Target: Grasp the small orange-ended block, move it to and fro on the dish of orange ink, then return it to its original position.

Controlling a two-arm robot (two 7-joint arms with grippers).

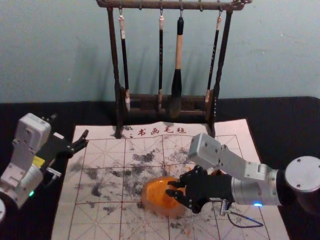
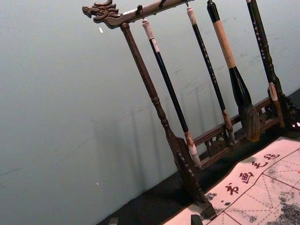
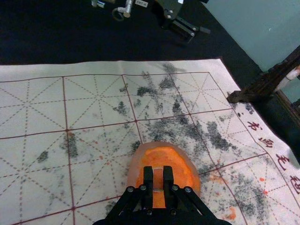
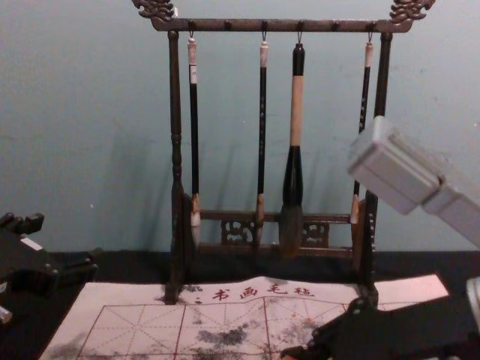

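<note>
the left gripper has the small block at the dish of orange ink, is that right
Wrong arm: it is the right gripper that has the small block at the dish of orange ink, as the right wrist view shows.

My rounded dish, its rim pale and translucent, lay flat on the calligraphy felt, about midway between the side edges and well in from the lettered far edge. Orange ink coated it. My small, dull-orange block, pale-banded, was held over it; contact I couldn't tell.
</note>
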